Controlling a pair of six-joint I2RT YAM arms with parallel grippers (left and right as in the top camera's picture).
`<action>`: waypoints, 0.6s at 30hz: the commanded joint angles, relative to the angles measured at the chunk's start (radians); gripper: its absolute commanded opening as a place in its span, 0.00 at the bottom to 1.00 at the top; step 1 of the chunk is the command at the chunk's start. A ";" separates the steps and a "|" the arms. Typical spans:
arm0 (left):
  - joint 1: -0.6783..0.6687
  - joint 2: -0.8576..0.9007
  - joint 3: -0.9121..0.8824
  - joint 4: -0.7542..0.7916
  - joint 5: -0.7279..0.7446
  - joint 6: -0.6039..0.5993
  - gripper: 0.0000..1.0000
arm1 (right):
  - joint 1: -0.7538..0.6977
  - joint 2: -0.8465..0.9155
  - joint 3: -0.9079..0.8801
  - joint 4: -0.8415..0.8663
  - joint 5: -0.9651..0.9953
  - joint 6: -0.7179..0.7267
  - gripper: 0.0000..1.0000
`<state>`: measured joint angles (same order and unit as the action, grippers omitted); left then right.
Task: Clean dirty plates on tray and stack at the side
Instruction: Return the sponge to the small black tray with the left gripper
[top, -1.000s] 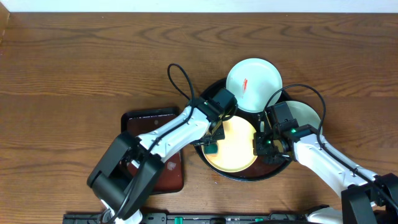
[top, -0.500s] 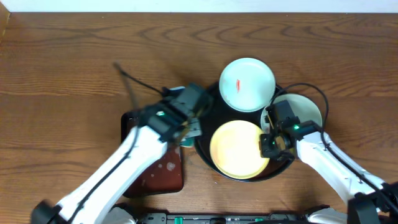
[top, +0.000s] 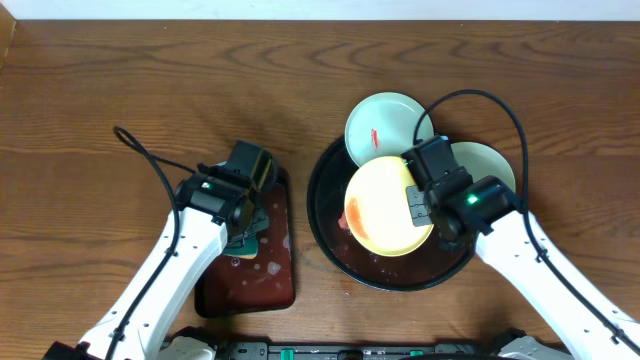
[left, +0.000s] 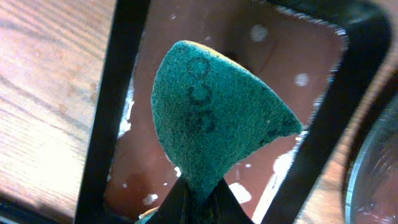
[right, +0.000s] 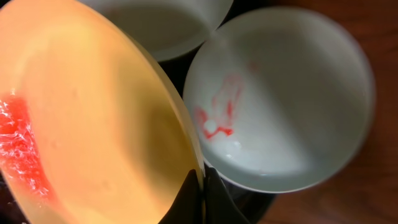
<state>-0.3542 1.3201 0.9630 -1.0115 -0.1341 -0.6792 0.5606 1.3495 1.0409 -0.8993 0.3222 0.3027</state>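
- broadly, a brown wooden table (top: 100, 120) with strong grain running side to side fills the overhead view; a narrow pale strip (top: 300, 8) lies along its far edge, and nothing more of the room shows.
- the tray (top: 322, 215), round, glossy black and rimmed, sits right of centre on the wood, with wet-looking bare floor along its near side.
- a dark brown rectangular tray (top: 270, 290) lies just beside it on the left, its reddish floor flecked with white drops.
- the yellow plate (top: 385, 205) is over the middle of the round tray, with an orange-red smear along its left edge.
- the right gripper (top: 420, 205) is clamped on that plate's right rim; in the wrist view the fingertips pinch the edge and the plate looks tilted.
- one mint plate (top: 378, 122), marked with a small red streak, rests at the tray's far rim and juts out over the table.
- the other mint plate (top: 490, 165) lies at the tray's right side, partly hidden by the right arm.
- the left gripper (top: 245, 235) hangs over the brown tray, closed tight on a green scouring sponge (left: 211, 118) that folds out in a wedge beyond the fingertips.
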 joint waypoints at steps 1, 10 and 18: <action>0.013 -0.001 -0.023 0.011 -0.009 0.016 0.07 | 0.068 -0.014 0.044 -0.020 0.192 -0.012 0.01; 0.014 -0.001 -0.027 0.029 -0.009 0.033 0.08 | 0.256 -0.014 0.072 -0.072 0.475 -0.012 0.01; 0.013 -0.001 -0.027 0.030 -0.009 0.033 0.08 | 0.350 -0.016 0.072 -0.081 0.612 -0.012 0.01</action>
<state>-0.3466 1.3201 0.9398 -0.9829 -0.1337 -0.6537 0.8886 1.3487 1.0863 -0.9794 0.8104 0.2977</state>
